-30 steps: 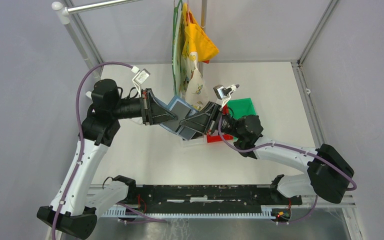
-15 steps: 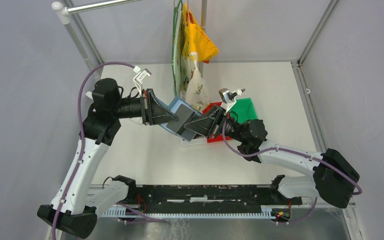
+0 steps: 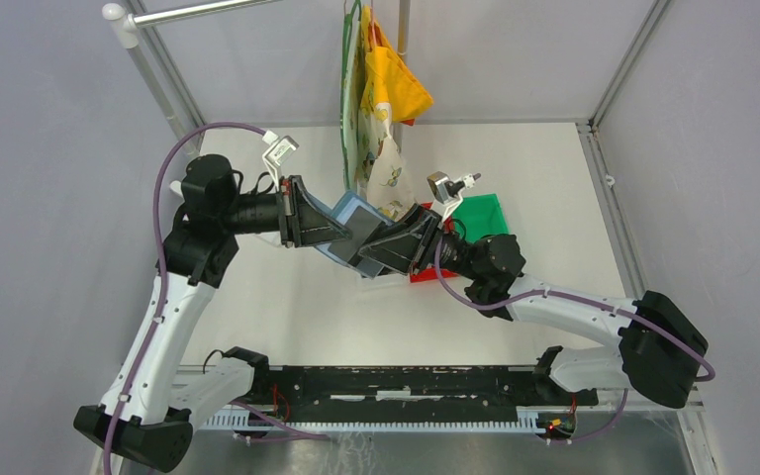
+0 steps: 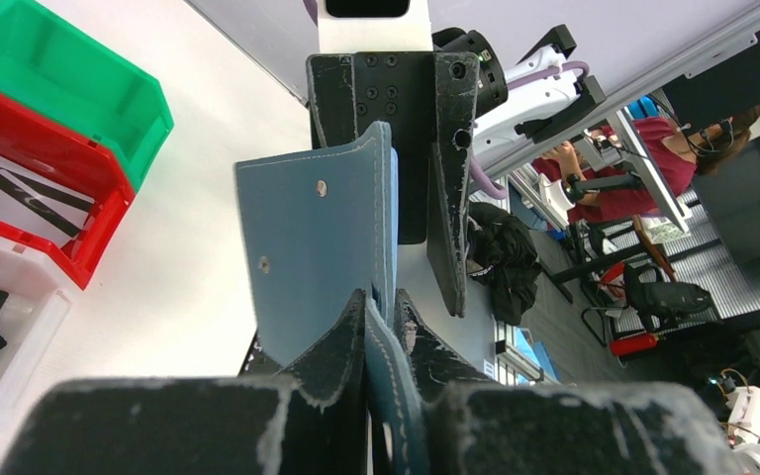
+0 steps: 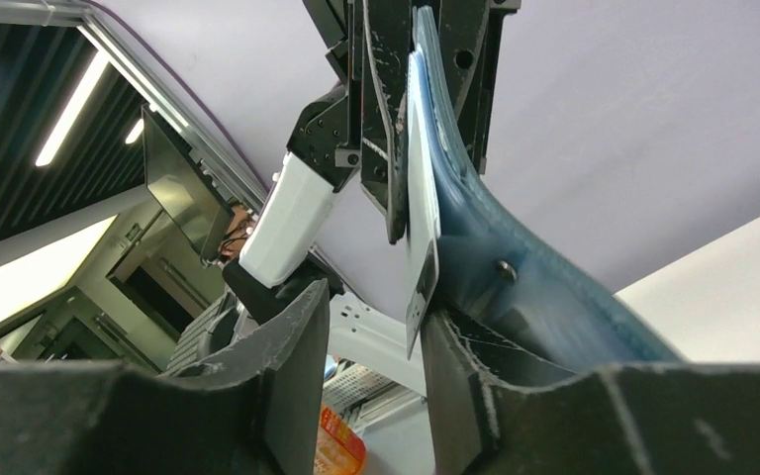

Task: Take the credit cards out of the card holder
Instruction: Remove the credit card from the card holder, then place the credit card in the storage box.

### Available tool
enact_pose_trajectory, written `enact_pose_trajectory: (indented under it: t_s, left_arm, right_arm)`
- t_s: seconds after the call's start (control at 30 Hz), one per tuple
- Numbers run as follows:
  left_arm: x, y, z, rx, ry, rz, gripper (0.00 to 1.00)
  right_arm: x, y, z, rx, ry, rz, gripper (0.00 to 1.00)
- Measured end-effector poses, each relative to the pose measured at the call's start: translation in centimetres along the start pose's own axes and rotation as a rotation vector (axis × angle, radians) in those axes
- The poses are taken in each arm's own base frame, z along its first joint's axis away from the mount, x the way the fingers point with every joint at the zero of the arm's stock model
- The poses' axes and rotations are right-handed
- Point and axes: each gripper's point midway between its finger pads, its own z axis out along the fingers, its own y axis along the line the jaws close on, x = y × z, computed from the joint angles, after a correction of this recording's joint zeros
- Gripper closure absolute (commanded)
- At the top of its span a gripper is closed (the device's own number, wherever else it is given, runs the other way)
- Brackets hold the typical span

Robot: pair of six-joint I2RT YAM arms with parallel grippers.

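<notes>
**Position of the work.** The wallet [image 4: 312, 257] hung in the air between the two arms, clear of the tabletop [image 3: 287, 317] and near the green bin [image 4: 59, 59] and the red bin [image 4: 94, 228]. It stood on edge, with one flap spread away from the other.

**Left pincer.** The left pincer [image 4: 381, 307] was pressed together on one edge of the wallet, pinching the soft material between both fingers. It served as the anchor.

**Right pincer.** The right pincer [image 5: 371, 312] faced the opposite edge with its fingers spread. A pale card [image 5: 422, 198] stood edge-on against the inner face of the wallet. Its near end reached into the gap, just beside one finger and apart from the other. No grip on the card was visible.

**Step in hand.** Judged from this layout, the step was to seize the near end of the card and draw it out.

**Notes for good execution.**
1. The right pincer needed to sit so that both fingers would close on the card alone. The wallet flap lay directly behind the card, and catching it too would have pulled against the anchor.
2. The pull was best made along the length of the card, straight away from the left pincer. A sideways pull risked bending the card or jamming it in its pocket.
3. The anchor grip had to be firm, since the soft wallet looked likely to flex or slip.
4. Whether the wallet held more cards could not be told.
</notes>
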Motion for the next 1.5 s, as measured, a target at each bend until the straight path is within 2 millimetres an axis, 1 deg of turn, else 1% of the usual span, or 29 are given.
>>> enact_pose_trajectory:
  t_s: [0.07, 0.17, 0.23, 0.37, 0.43, 0.53, 0.67, 0.77, 0.87, 0.93, 1.0, 1.07, 1.23, 1.37, 1.5]
  left_arm:
    - [0.0, 0.0, 0.0, 0.001, 0.000, 0.000, 0.98]
    - [0.1, -0.2, 0.0, 0.008, 0.005, 0.001, 0.98]
    - [0.1, -0.3, 0.0, 0.013, 0.007, 0.002, 0.98]
    - [0.0, -0.5, -0.1, 0.015, 0.006, 0.007, 0.98]
    - [0.0, -0.7, -0.1, 0.018, 0.009, 0.008, 0.98]
    - [-0.4, -1.0, -0.1, 0.018, 0.002, 0.019, 0.98]
    - [-0.9, -1.5, -0.2, 0.020, -0.008, 0.040, 0.98]
    - [-1.1, -1.9, -0.3, 0.019, -0.010, 0.049, 0.98]
    - [-1.4, -1.9, -0.5, -0.007, -0.014, 0.082, 0.98]
    - [-1.6, -1.7, -0.7, -0.035, -0.016, 0.121, 0.98]
    - [-1.7, -1.4, -0.9, -0.067, -0.018, 0.168, 0.98]
    - [-1.6, -0.8, -1.1, -0.103, -0.015, 0.215, 0.98]
    - [-0.7, 0.8, -1.6, -0.177, 0.013, 0.279, 0.98]
    - [0.0, 1.7, -1.9, -0.216, 0.038, 0.296, 0.98]
    - [0.6, 2.2, -2.2, -0.241, 0.060, 0.298, 0.98]
  right_arm:
    - [-0.1, 0.0, 0.3, -0.002, -0.001, -0.002, 0.75]
    - [-0.1, -0.4, 0.5, 0.003, 0.001, 0.001, 0.93]
    - [0.0, -0.5, 0.5, 0.010, 0.002, 0.004, 1.00]
    - [0.0, -0.6, 0.2, 0.013, -0.007, 0.005, 1.00]
    - [0.2, -0.5, -0.3, 0.017, -0.012, 0.004, 1.00]
    - [0.7, -0.7, -1.7, 0.036, -0.017, 0.006, 1.00]
    - [1.3, -0.7, -3.1, 0.052, -0.015, -0.001, 1.00]
    - [1.8, -1.3, -4.5, 0.084, -0.003, -0.005, 1.00]
    - [1.8, -2.4, -6.6, 0.147, 0.004, -0.027, 1.00]
    - [1.2, -3.3, -7.8, 0.207, 0.011, -0.062, 1.00]
    - [0.6, -4.7, -9.0, 0.299, 0.030, -0.115, 1.00]
    - [0.4, -6.2, -9.8, 0.393, 0.075, -0.167, 1.00]
    - [0.6, -9.8, -10.3, 0.575, 0.230, -0.245, 1.00]
    - [2.0, -14.0, -10.9, 0.692, 0.366, -0.251, 1.00]
    - [4.1, -18.6, -12.1, 0.804, 0.486, -0.227, 1.00]
